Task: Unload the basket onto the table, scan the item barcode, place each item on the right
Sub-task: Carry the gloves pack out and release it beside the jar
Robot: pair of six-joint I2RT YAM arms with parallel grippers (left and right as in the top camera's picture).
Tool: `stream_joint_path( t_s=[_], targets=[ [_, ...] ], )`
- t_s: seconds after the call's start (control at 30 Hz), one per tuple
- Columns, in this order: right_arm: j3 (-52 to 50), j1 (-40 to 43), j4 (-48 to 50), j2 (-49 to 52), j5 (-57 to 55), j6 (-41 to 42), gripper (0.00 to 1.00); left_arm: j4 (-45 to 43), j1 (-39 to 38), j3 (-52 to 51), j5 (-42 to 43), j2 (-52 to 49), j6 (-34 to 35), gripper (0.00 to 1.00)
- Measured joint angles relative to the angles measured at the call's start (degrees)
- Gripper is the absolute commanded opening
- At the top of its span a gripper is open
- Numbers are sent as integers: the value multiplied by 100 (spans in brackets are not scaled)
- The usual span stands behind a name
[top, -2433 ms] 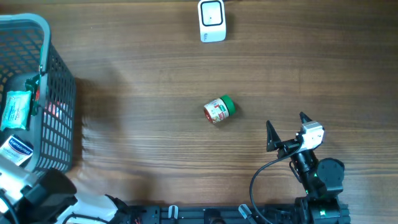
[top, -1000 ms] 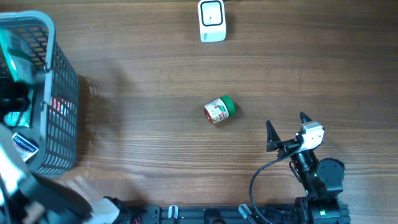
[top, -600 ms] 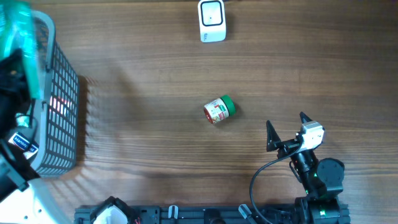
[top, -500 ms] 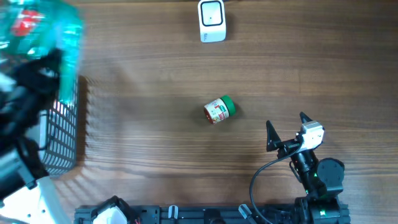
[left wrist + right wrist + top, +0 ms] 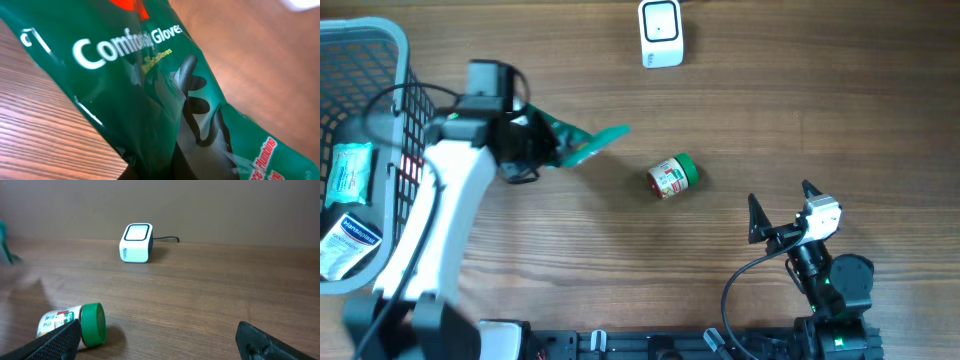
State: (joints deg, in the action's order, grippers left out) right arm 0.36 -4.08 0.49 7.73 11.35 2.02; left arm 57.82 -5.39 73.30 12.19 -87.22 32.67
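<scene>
My left gripper [image 5: 538, 146] is shut on a green packet of gloves [image 5: 588, 144], held above the table to the right of the basket. That packet [image 5: 165, 85] fills the left wrist view, with "Comfort Gloves" printed on it; no barcode shows. The white scanner [image 5: 661, 33] stands at the table's far edge, also visible as the scanner [image 5: 136, 242] in the right wrist view. At the lower right, my right gripper [image 5: 780, 195] stands open and empty, its fingers wide apart, the same gripper [image 5: 157, 335] seen from its wrist.
A small jar with a green lid [image 5: 672, 177] lies on its side mid-table, just ahead of the right gripper's left finger [image 5: 75, 325]. A grey mesh basket [image 5: 392, 60] at the left edge holds a pale packet [image 5: 348, 172] and a white-and-blue one [image 5: 345, 240].
The left arm has lifted the green packet out of the basket and swung it right, over the table. The right arm and the jar have not moved.
</scene>
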Motion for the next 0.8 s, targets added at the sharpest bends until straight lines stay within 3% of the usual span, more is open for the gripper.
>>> stream_joint_path(
  t_s=[0.2, 0.4, 0.5, 0.57, 0.67, 0.7, 0.73, 0.77, 0.8],
  targets=[
    [0, 0, 0, 0, 0, 0, 100, -507, -975, -7, -48, -1174, 369, 4],
    [0, 0, 0, 0, 0, 0, 100, -1187, -1729, -9, -92, -1521, 901, 4],
    [0, 0, 0, 0, 0, 0, 100, -1250, -1945, -9, -127, -1528, 1047, 23],
    [0, 0, 0, 0, 0, 0, 100, -1222, -1998, -9, -177, -1528, 1102, 28],
    [0, 0, 0, 0, 0, 0, 100, -1115, -2000, -9, -321, -1523, 1172, 58],
    [0, 0, -2, 0, 0, 0, 100, -1082, -2000, -9, -343, -1515, 1158, 56],
    [0, 0, -2, 0, 0, 0, 100, -1040, -2000, -9, -358, -1493, 1187, 35],
    [0, 0, -2, 0, 0, 0, 100, -994, -2000, -11, -363, -1449, 1176, 21],
    [0, 0, -2, 0, 0, 0, 99, -905, -2000, -9, -358, -1342, 1178, 14]
  ],
)
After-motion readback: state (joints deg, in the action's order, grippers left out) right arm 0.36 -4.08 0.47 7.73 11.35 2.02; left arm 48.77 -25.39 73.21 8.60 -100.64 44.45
